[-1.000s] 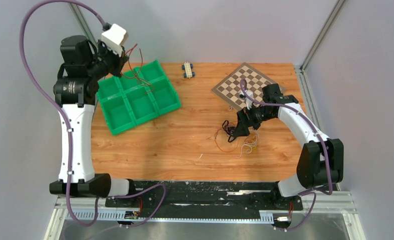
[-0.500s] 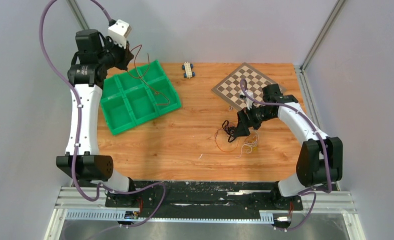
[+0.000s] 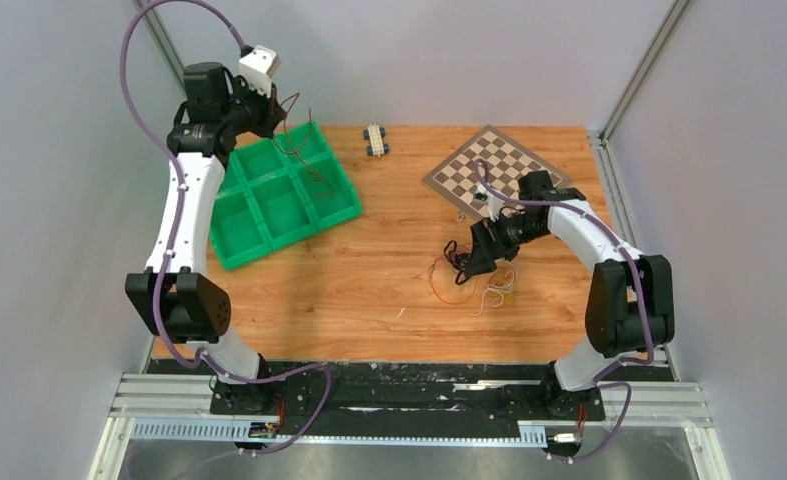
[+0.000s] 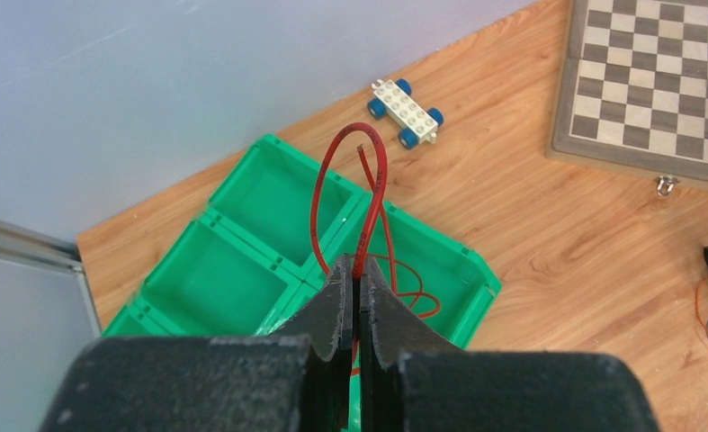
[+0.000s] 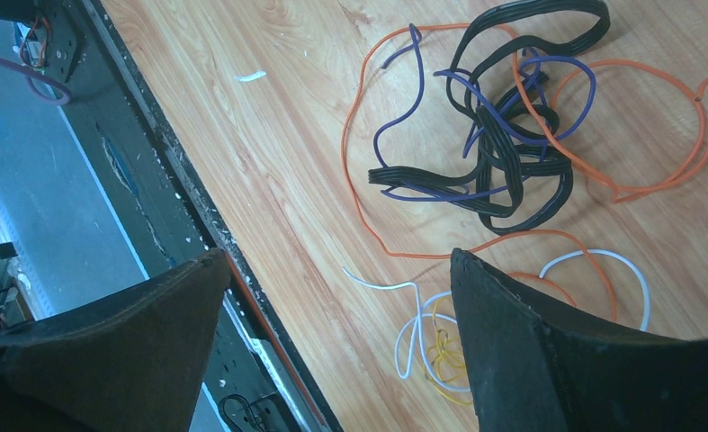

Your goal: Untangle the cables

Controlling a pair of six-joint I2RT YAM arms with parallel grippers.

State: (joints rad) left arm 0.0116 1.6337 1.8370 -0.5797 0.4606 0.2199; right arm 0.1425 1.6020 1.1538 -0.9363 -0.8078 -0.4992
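My left gripper [image 3: 274, 112] is shut on a red cable [image 4: 369, 184], held high over the far side of the green tray [image 3: 234, 262]. The cable loops above the fingertips and its lower part trails into a right-hand compartment of the tray [image 4: 206, 279]. My right gripper [image 3: 466, 258] is open and empty, hovering just above the tangle on the table. In the right wrist view the gripper [image 5: 336, 261] frames a black ribbon cable [image 5: 512, 135], a purple wire [image 5: 422, 117], an orange wire [image 5: 656, 171], a white wire [image 5: 593, 261] and a yellow wire [image 5: 444, 360].
A chessboard [image 3: 489, 170] lies at the back right, close behind the right arm. A white toy chassis with blue wheels [image 3: 374, 138] sits at the back centre. A small white scrap [image 3: 399, 313] lies near the table's front edge.
My left arm has swung slightly right and come down, keeping the red cable above the tray. The right arm has barely moved.
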